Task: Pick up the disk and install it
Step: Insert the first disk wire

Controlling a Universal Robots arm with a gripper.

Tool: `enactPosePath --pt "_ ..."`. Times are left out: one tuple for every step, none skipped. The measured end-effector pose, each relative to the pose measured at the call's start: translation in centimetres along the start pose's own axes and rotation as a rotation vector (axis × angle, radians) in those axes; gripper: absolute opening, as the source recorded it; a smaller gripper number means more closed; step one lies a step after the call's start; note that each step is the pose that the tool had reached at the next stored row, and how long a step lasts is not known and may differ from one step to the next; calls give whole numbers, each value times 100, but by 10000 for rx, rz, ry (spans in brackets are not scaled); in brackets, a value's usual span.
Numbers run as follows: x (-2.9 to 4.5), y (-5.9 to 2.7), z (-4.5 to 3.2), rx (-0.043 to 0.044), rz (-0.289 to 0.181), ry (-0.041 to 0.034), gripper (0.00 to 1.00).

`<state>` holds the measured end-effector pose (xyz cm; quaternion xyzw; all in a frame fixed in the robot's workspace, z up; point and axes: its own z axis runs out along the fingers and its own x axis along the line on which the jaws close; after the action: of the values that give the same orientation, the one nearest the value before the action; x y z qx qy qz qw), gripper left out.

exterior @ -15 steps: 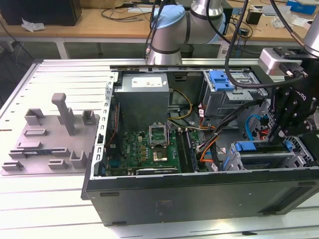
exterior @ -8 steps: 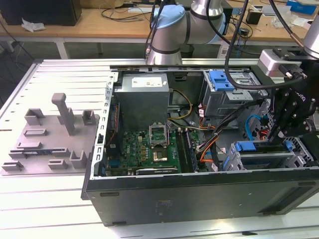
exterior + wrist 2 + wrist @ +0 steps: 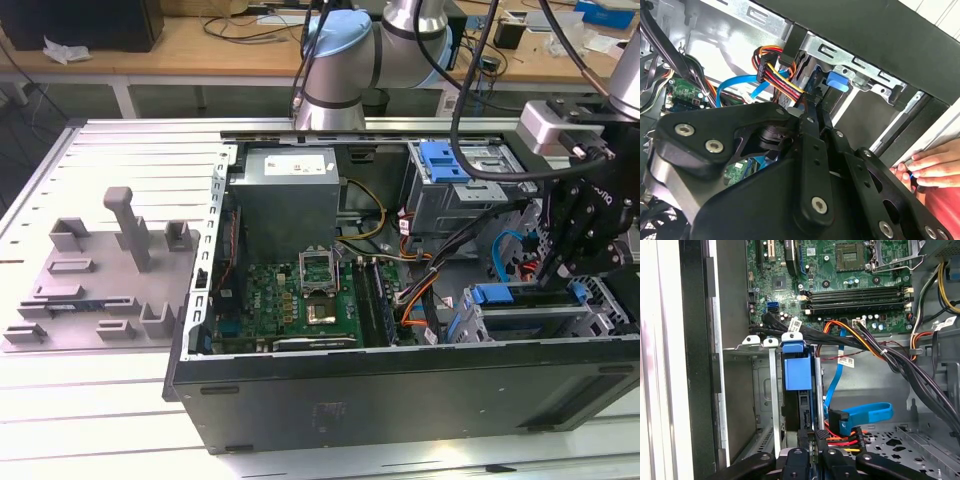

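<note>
The disk [image 3: 792, 372] stands on edge in a slot of the metal drive cage [image 3: 752, 385], its blue carrier bracket facing out. In the exterior view the disk [image 3: 495, 295] sits in the cage [image 3: 530, 322] at the case's near corner, on the exterior view's right. My gripper [image 3: 813, 437] reaches down onto the disk's end, its black fingers [image 3: 824, 436] close together on either side of the thin edge. In the second wrist view the gripper [image 3: 814, 100] ends just by the blue tab of the disk [image 3: 837, 81]. The exterior view has the gripper [image 3: 548, 275] about level with the case's open rim.
Blue data cable [image 3: 860, 415] and red-yellow power wires [image 3: 782, 80] lie right beside the slot. A second cage with a blue latch [image 3: 445, 160] stands behind. Motherboard [image 3: 290, 295] and power supply [image 3: 285, 185] fill the open case. A hand [image 3: 920, 167] rests outside the case wall. Grey fixture [image 3: 100, 290] lies on the exterior view's left.
</note>
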<state>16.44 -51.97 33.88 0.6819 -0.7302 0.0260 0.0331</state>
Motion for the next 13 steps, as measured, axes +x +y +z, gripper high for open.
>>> enactPosePath --pt "0 0 2 1 -1 0 16" --pt "0 0 3 1 0 0 16" --pt "-1 0 5 1 -1 0 16" --pt "-1 0 8 1 -1 1 16" --pt "-1 0 10 1 -1 1 16" --pt "-1 0 13 0 -1 0 16" --pt "-2 -1 15 0 -1 -1 16" --pt "-2 0 18 0 -1 -3 16" --pt "-2 0 20 0 -1 -1 16" --pt "-2 0 21 1 0 1 16" --pt "-2 0 22 0 0 1 16" --pt "-2 -1 23 1 0 1 16" --pt "-2 0 24 0 0 -1 16"
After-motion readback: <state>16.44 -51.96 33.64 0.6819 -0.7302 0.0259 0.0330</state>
